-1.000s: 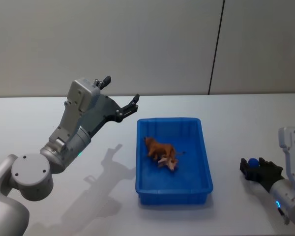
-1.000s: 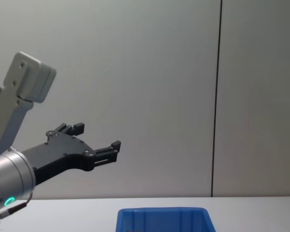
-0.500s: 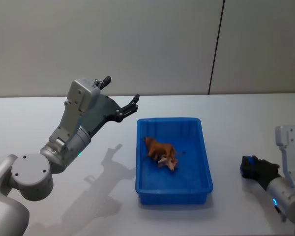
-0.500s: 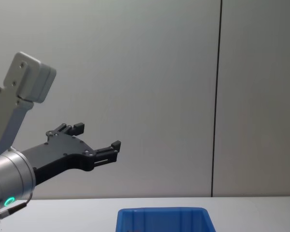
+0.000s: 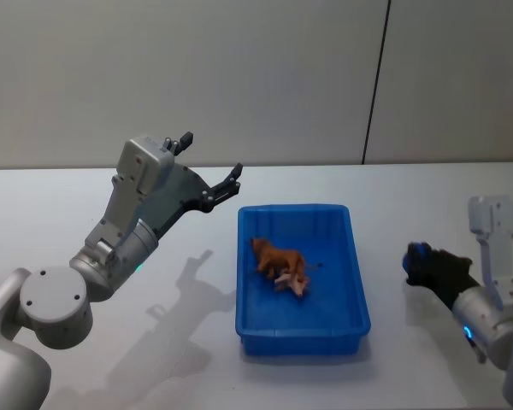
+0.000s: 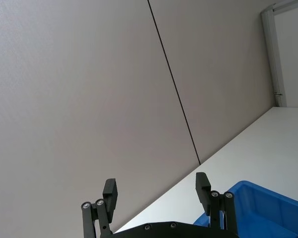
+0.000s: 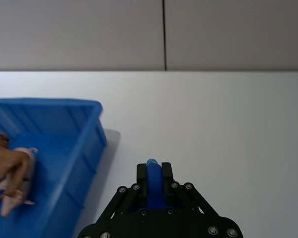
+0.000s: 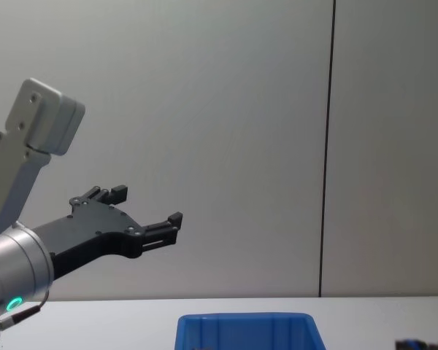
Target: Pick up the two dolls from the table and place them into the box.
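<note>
Brown doll (image 5: 279, 256) lies in the box (image 5: 303, 329), frame centre. Right gripper (image 5: 421, 261) clamps a blue doll (image 7: 152, 187); left gripper (image 5: 212, 167) spread wide.

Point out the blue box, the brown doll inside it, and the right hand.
blue box (image 5: 302, 337), head view, on its near front wall.
brown doll (image 5: 278, 256), head view, on its body, lying in the box.
right hand (image 7: 153, 171), right wrist view, between its fingertips, shut on a small blue thing.

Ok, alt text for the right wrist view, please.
The right gripper is shut on a small blue object above the white table. Beside it stands the blue box, holding a brown toy and a pale one.
</note>
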